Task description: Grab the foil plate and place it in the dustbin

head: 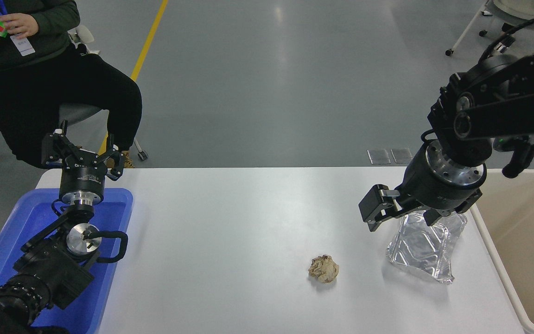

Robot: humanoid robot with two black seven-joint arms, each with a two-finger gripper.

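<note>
A grey, glossy floor [267, 79] fills the far side, with soft glare from overhead light. A yellow line [149, 39] runs diagonally across it. At the upper left a person [40, 79] sits on a wheeled chair [79, 116]; at the upper right stands what may be a white wheeled stand [468, 28].

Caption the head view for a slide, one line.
Right gripper holds the foil plate tilted by its far rim beside the dustbin; left gripper parked over blue tray.
</note>
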